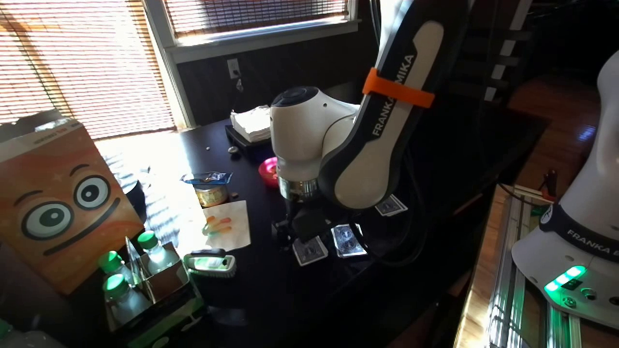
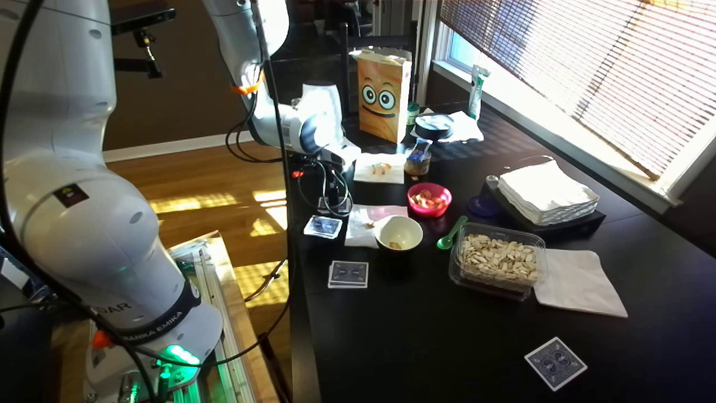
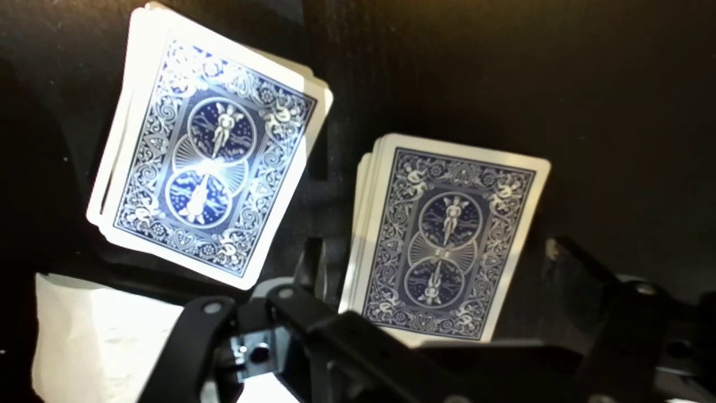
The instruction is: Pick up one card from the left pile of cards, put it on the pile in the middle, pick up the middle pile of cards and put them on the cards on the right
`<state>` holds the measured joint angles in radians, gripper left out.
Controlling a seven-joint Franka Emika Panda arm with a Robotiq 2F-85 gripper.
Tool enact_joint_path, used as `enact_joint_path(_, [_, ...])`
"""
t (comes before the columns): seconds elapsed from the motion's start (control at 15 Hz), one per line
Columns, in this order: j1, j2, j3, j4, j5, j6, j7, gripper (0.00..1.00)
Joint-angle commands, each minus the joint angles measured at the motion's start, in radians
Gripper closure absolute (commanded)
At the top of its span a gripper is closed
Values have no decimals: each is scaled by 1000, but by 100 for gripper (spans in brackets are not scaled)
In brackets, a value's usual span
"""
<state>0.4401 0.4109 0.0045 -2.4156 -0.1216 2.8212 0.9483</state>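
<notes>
Three blue-backed piles of cards lie face down on the dark table. The left pile is below my gripper. The gripper is open and empty, with one finger on each long side of this pile, apart from its edges. In an exterior view the gripper partly hides that pile. The middle pile lies beside it, brightly lit and slightly fanned. The right pile lies farther along and is outside the wrist view. Finger height above the table is unclear.
A paper sheet and a white bowl lie near the middle pile. A pink bowl, a seed container and a separate card are on the table. A brush and a bottle carrier stand near the gripper's side.
</notes>
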Motion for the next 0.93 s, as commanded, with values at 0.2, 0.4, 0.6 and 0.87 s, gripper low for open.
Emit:
enact_joint_path(0.2, [4,37,2,31,30,14,10,0])
enact_joint_path(0.4, [2,47,3,40,38,14,7,11])
enact_joint_path(0.6, [0,56,3,49,47,11,3,21])
enact_joint_path(0.87, [0,59,2,56,49,9,1,32])
